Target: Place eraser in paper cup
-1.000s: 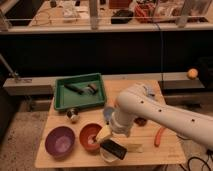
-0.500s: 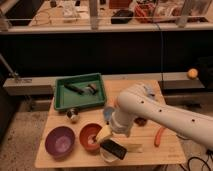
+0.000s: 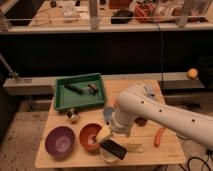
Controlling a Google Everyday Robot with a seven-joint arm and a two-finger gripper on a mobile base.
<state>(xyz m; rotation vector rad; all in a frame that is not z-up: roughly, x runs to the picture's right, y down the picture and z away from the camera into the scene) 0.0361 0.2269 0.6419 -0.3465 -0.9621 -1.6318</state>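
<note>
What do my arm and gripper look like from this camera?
The arm is thick, rounded and white, with small dark dots along its shell. Its gripper, low over the front of the table beside the orange bowl, looks pale yellowish.

Lab with cluttered workbench [image 3: 75, 19], cables [image 3: 146, 10]

Dim and warm overall, lit from above the table [image 3: 150, 156]. Brightest on the table's wood and on the white arm [image 3: 150, 112] over its right half, washed nearly flat there. Deep black just behind the table, with a lit band further back. Soft shade beneath the gripper [image 3: 113, 146], low at the table's front edge. Blurred and blocky everywhere, small things on the table smeared.
</note>
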